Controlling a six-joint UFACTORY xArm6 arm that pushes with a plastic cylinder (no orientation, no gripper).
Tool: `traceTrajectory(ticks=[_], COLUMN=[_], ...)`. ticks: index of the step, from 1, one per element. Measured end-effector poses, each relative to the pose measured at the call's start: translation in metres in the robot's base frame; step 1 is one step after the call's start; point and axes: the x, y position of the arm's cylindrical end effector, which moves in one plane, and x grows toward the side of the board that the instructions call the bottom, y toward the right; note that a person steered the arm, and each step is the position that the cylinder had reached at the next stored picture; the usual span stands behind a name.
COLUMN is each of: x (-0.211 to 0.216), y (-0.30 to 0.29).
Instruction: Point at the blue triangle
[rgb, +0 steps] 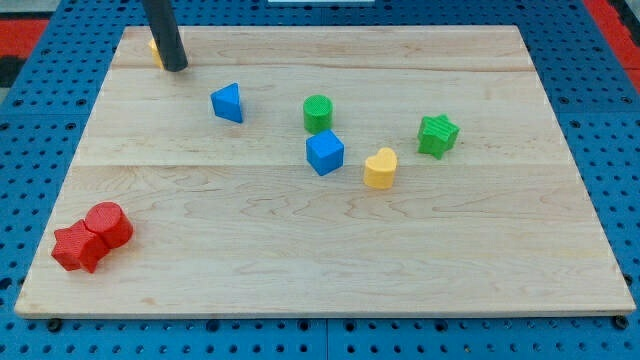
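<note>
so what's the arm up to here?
It's meant to point at the blue triangle. My tip sits near the board's top-left corner, up and to the view's left of the triangle, with a clear gap between them. A yellow block is partly hidden behind the rod. The other blocks lie apart from the tip: green cylinder, blue cube, yellow heart.

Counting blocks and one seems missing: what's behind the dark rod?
A yellow block peeks out at the rod's left edge, beside my tip. The rod covers most of it, so its shape can't be told.
</note>
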Motion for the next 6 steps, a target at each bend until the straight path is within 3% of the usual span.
traceTrajectory(ticks=[2,3,6], x=[-0.023,-0.008,0.158], y=[0.001,0.035,0.050])
